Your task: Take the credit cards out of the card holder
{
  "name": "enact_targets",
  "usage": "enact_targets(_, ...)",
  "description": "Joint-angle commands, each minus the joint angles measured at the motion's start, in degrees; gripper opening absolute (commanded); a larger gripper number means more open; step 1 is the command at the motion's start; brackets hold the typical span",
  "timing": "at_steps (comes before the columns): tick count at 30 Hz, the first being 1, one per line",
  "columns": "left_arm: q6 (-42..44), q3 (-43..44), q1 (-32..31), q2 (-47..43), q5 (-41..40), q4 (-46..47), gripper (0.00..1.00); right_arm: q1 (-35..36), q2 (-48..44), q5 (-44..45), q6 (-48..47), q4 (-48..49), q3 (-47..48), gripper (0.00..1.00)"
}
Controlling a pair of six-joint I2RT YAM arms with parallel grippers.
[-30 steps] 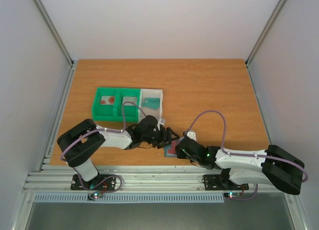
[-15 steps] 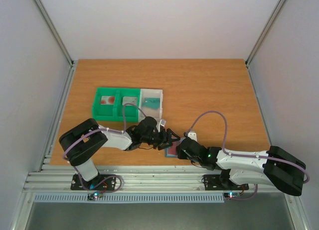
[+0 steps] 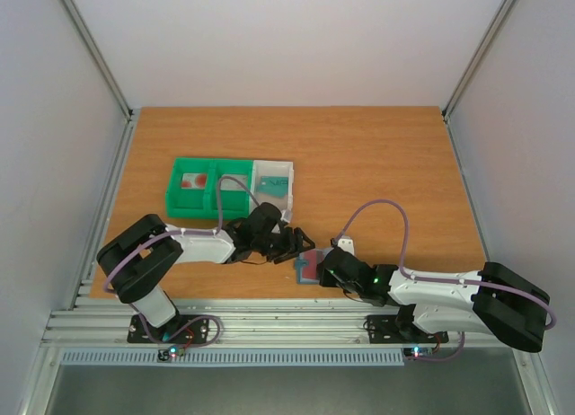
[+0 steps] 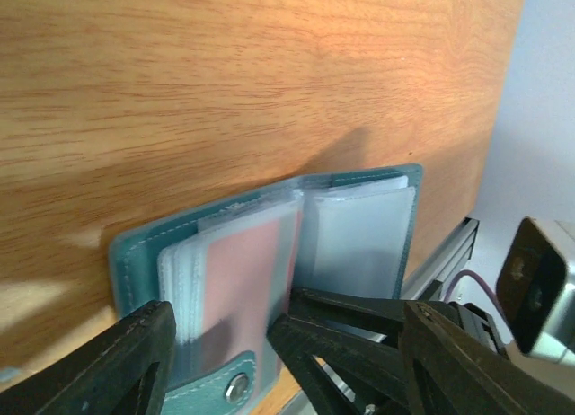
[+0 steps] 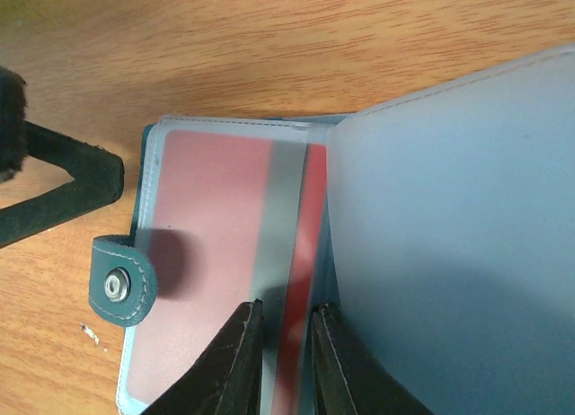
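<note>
Card holder (image 5: 121, 285) open, red card (image 5: 207, 253) sleeved inside; right gripper (image 5: 286, 318) narrow, nipping its edge; left gripper (image 3: 289, 242) gapes wide alongside, green tray (image 3: 172, 192) behind.

Table (image 3: 377, 154): card holder (image 3: 308, 269), green tray (image 3: 193, 206), white tray (image 3: 273, 164)

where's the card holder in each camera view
Top external: card holder low, just right of centre.
Left wrist: card holder at lower centre, lying open.
Right wrist: card holder fills most of the frame.
Shared landmark: the red card inside it.
</note>
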Motion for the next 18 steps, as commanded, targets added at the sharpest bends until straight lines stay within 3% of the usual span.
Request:
enact_targets(1, 3.2, 1.5, 0.4, -0.8, -1.2, -2.0, 0.69, -0.1, 1.8, -0.3, 0.5, -3.9, -0.5, 0.18)
enact_targets(18, 4.8, 5.0, 0.5, 1.8, 0.2, 0.1, 0.69, -0.1, 1.9, -0.4, 0.5, -4.0, -0.5, 0.18)
